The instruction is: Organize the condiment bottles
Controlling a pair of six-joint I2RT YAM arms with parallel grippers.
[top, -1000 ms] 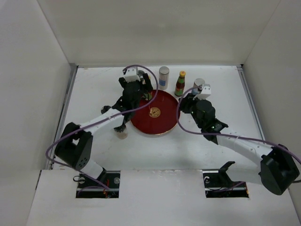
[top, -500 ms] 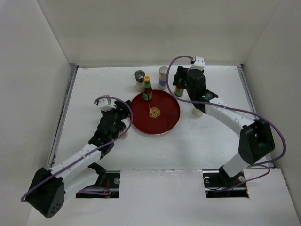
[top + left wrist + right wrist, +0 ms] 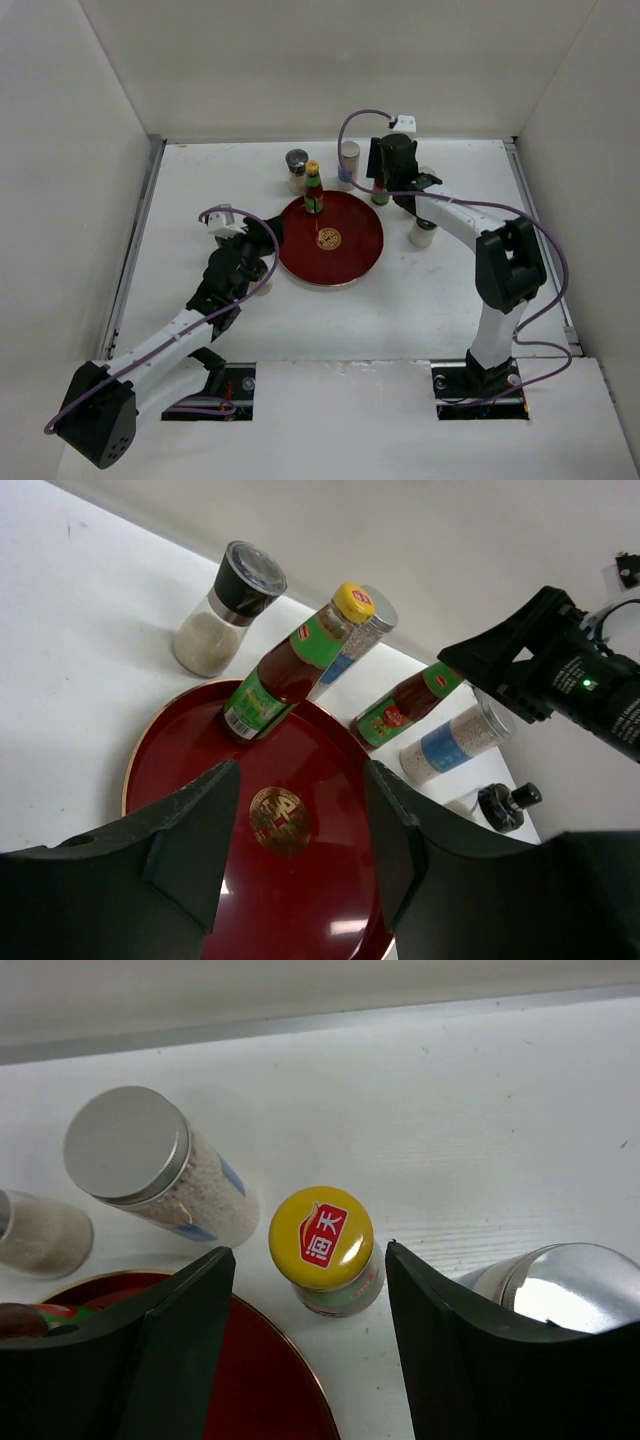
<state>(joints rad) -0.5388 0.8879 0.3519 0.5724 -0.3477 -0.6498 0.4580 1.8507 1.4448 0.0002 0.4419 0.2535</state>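
A dark sauce bottle (image 3: 314, 190) (image 3: 285, 670) with a yellow cap stands on the back of the round red tray (image 3: 352, 262) (image 3: 190, 780). My left gripper (image 3: 268, 235) (image 3: 300, 780) hovers open at the tray's left edge, nothing between its fingers. A second sauce bottle (image 3: 381, 196) (image 3: 322, 1240) stands on the table just behind the tray's right rim. My right gripper (image 3: 384, 182) (image 3: 310, 1255) is open above it, one finger on each side of the yellow cap with a gap on both. A white shaker (image 3: 348, 162) (image 3: 150, 1160) stands just left of it.
A dark-lidded jar (image 3: 297, 168) (image 3: 225, 610) stands behind the tray's left side. Another silver-capped shaker (image 3: 570, 1285) (image 3: 455, 745) is close to my right finger. Short jars sit right of the tray (image 3: 423, 232) and under my left arm (image 3: 262, 288). White walls enclose the table.
My left arm drew back from the tray's far edge to its left side, leaving the sauce bottle on the tray. My right arm swung to the back, over the second sauce bottle.
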